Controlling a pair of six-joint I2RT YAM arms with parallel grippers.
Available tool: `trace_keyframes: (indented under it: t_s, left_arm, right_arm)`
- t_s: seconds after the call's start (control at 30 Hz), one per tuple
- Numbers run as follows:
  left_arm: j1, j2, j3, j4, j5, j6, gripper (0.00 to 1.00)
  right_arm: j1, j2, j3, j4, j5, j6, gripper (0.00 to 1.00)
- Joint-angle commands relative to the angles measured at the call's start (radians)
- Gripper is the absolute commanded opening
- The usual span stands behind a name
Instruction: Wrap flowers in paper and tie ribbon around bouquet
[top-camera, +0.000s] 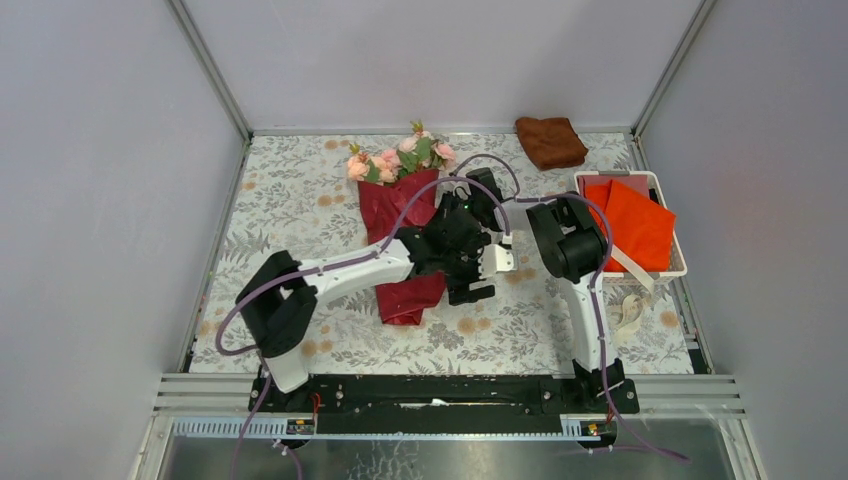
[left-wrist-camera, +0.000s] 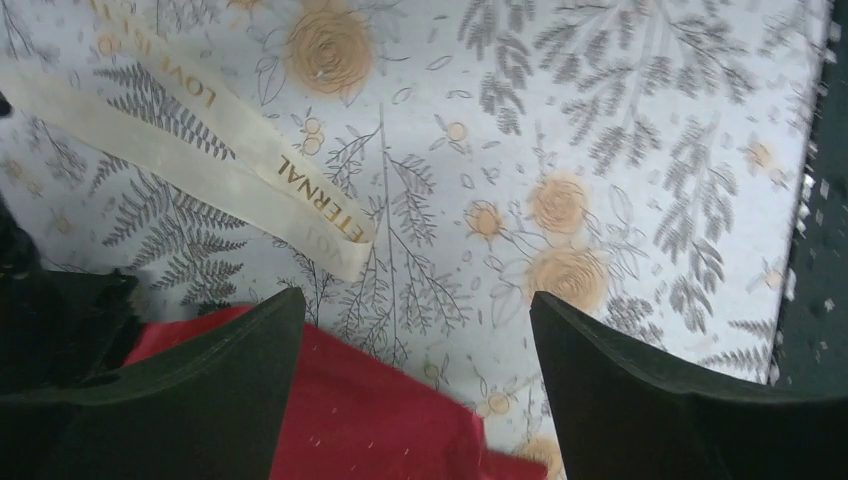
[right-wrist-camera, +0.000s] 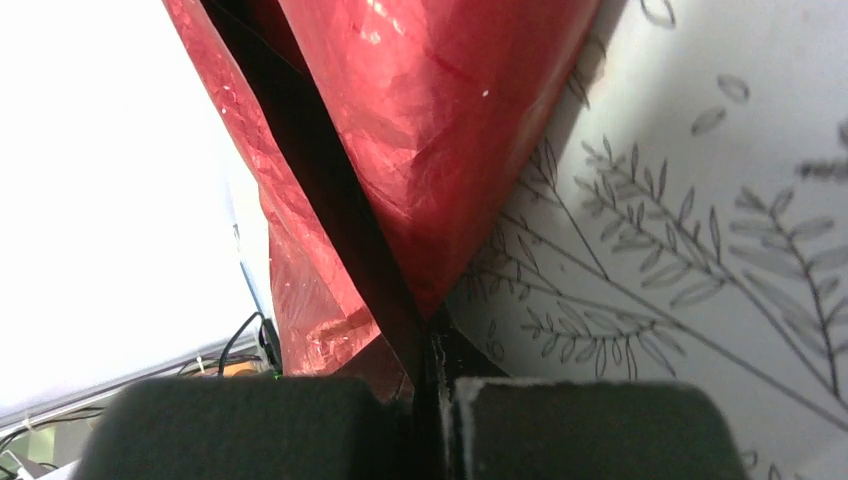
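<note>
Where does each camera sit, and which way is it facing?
Top external: above and behind the left arm and right arm, looking down at the table; both arms reach the bouquet.
Left wrist: on the left arm, facing down at the ribbon and paper; the left end effector shows, open.
Right wrist: on the right arm, close against the paper; the right end effector is shut on it.
Shared: both wrist views show the paper.

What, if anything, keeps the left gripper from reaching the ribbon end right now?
Nothing visible, so probably yes: the left gripper is open, and the ribbon lies flat on tablecloth just ahead, beyond the paper.
</note>
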Motion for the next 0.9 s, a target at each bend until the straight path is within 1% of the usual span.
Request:
trace_keyframes:
  t_s: [0.0, 0.13, 0.27, 0.4, 0.57, 0.63, 0.67, 0.7, 0.73, 0.77, 0.83, 0.87]
  left_arm:
    - [0.056, 0.107, 0.023, 0.127, -0.004, -0.175, 0.89]
    - [0.088, 0.17, 0.037, 0.204, -0.061, -0.255, 0.89]
    - [0.101, 0.216, 0.045, 0.25, -0.057, -0.289, 0.88]
    - [0.1, 0.276, 0.052, 0.258, -0.05, -0.314, 0.88]
    - [0.1, 0.313, 0.061, 0.261, -0.026, -0.325, 0.87]
    - [0.101, 0.321, 0.071, 0.258, -0.028, -0.321, 0.84]
    - [0.1, 0.323, 0.075, 0.256, -0.025, -0.317, 0.79]
    - [0.1, 0.324, 0.077, 0.253, -0.012, -0.311, 0.68]
    - [0.1, 0.321, 0.075, 0.25, 0.005, -0.307, 0.53]
    - [0.1, 0.316, 0.072, 0.248, 0.025, -0.306, 0.4]
    - [0.099, 0.303, 0.064, 0.241, 0.061, -0.291, 0.21]
    - [0.099, 0.295, 0.061, 0.237, 0.069, -0.284, 0.07]
  right_arm:
    - [-0.007, 0.041, 0.084, 0.017, 0.011, 0.003, 0.0]
    - [-0.007, 0.054, 0.126, -0.027, 0.026, -0.041, 0.0]
    - [-0.007, 0.068, 0.149, -0.065, 0.032, -0.066, 0.0]
    - [-0.007, 0.069, 0.15, -0.082, 0.038, -0.083, 0.0]
    - [-0.007, 0.063, 0.165, -0.13, 0.051, -0.116, 0.0]
    - [-0.007, 0.057, 0.169, -0.144, 0.056, -0.127, 0.0]
    - [-0.007, 0.054, 0.17, -0.15, 0.059, -0.136, 0.0]
    - [-0.007, 0.051, 0.172, -0.156, 0.061, -0.14, 0.0]
    - [-0.007, 0.047, 0.173, -0.159, 0.062, -0.143, 0.0]
    - [-0.007, 0.044, 0.174, -0.161, 0.061, -0.143, 0.0]
    - [-0.007, 0.039, 0.181, -0.166, 0.062, -0.145, 0.0]
    - [-0.007, 0.036, 0.186, -0.172, 0.064, -0.145, 0.0]
